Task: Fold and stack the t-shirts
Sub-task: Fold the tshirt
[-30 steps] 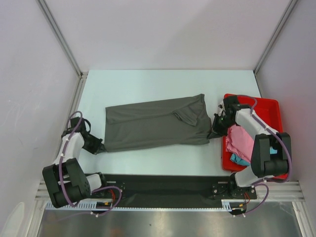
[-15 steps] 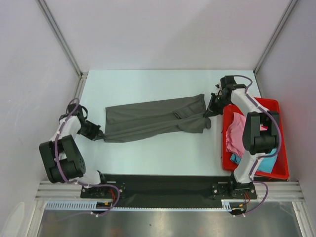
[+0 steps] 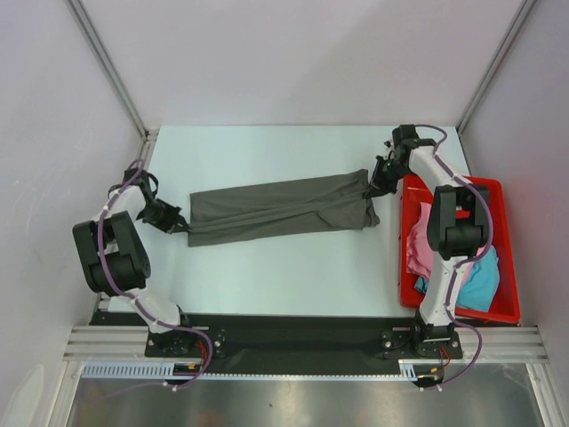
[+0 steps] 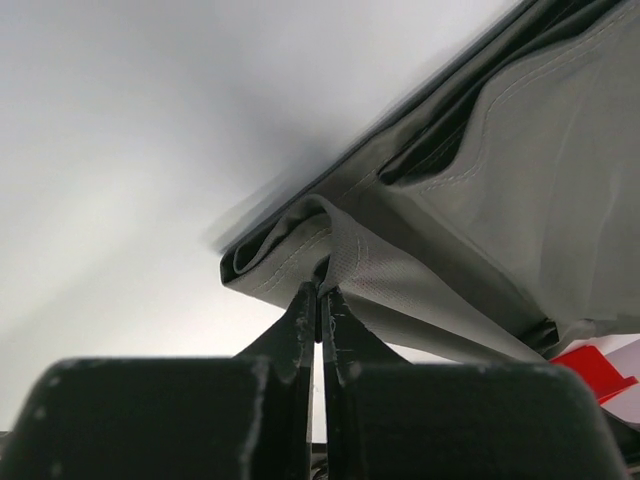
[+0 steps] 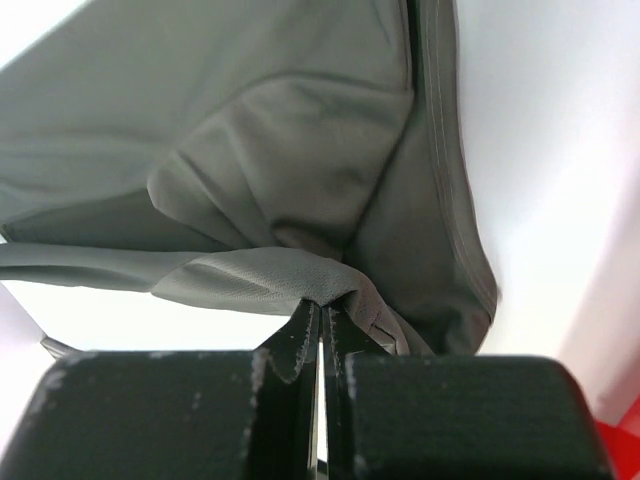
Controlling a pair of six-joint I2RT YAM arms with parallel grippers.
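Observation:
The charcoal-grey t-shirt (image 3: 276, 209) lies across the middle of the table, folded into a long narrow band. My left gripper (image 3: 180, 226) is shut on its left end, where the hem (image 4: 330, 250) is pinched between the fingers. My right gripper (image 3: 371, 189) is shut on its right end, pinching a fold of the cloth (image 5: 300, 275). The pink t-shirt (image 3: 418, 249) and the turquoise-blue t-shirt (image 3: 480, 280) lie crumpled in the red tray (image 3: 500, 191) at the right.
The red tray stands along the table's right edge, close to my right arm. White walls and metal posts enclose the table on three sides. A black strip (image 3: 284, 334) runs along the near edge between the arm bases.
Both grippers moved away from the arm bases toward the far side, carrying the near edge of the grey shirt over itself. The shirt went from a wide spread to a narrow folded band.

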